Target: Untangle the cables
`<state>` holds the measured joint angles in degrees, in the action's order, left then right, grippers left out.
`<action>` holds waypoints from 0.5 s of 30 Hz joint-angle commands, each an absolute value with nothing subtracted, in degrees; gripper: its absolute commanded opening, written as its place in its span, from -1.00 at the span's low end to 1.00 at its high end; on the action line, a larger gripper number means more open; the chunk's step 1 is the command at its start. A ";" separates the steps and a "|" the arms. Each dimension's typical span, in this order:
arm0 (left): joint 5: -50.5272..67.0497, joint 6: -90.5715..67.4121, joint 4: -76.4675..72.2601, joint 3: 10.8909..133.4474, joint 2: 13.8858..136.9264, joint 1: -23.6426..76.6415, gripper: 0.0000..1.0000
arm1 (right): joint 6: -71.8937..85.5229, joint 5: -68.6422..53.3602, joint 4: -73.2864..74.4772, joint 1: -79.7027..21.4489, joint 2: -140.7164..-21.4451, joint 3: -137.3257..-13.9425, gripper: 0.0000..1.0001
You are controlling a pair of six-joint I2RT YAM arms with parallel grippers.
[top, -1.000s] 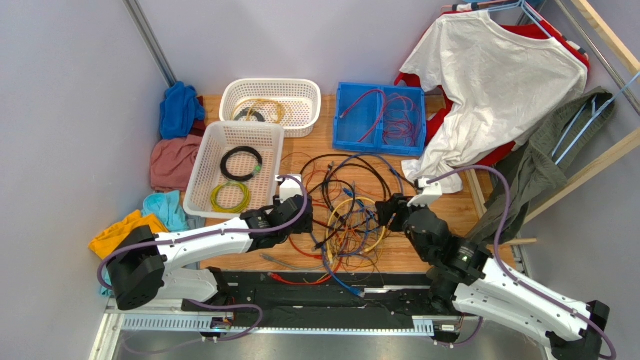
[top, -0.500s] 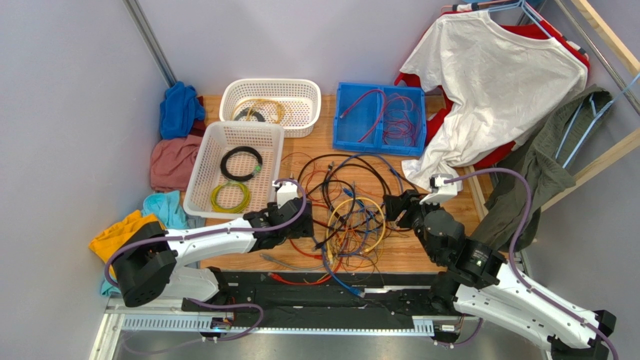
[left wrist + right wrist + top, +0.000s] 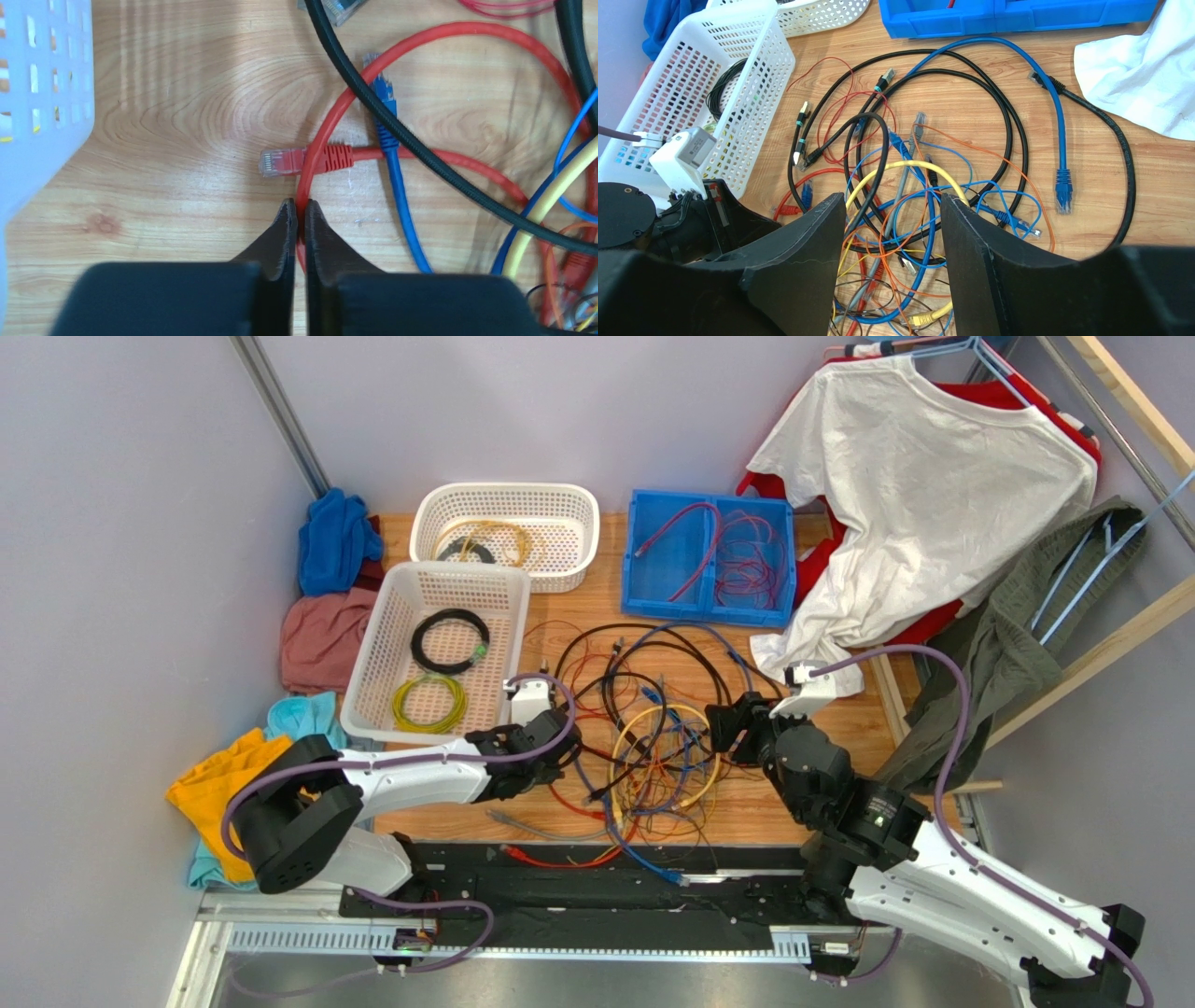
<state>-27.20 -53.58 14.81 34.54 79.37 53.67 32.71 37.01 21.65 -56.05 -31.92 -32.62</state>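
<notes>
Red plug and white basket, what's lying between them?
Nothing. In the left wrist view, only bare wooden table separates the red plug from the white basket.

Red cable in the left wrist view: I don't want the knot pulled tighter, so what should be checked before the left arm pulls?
1. Grip: the left gripper is shut on the loop of the red cable: ok.
2. Single wire in the pinch: only red shows there: ok.
3. Crossings: a black cable and a blue cable cross the red cable: not ok.
4. Second arm: the right gripper is open above the cables, holding nothing: ok.
5. Whether the red plug belongs to the pinched loop: cannot tell.
</notes>
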 commanded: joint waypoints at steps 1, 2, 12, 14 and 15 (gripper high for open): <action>-27.68 -52.21 17.57 35.59 74.30 53.70 -1.00 | 31.91 37.35 18.02 -55.90 -32.08 -32.43 0.12; -28.56 -51.69 19.75 36.81 72.27 53.70 -1.00 | 31.90 37.35 17.84 -55.90 -32.08 -32.43 0.12; -29.01 -39.56 26.37 51.58 51.16 54.49 -1.00 | 31.73 35.95 15.65 -55.99 -32.43 -32.08 0.11; -27.95 -35.96 26.11 55.70 51.76 54.75 -1.00 | 31.38 35.86 15.29 -55.98 -32.43 -32.17 0.11; -27.86 -33.25 25.93 57.11 53.07 55.28 -1.00 | 31.29 35.60 14.94 -55.99 -32.52 -32.34 0.10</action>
<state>-28.16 -42.26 25.98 50.74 51.51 54.28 32.14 36.25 18.55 -56.05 -32.47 -32.62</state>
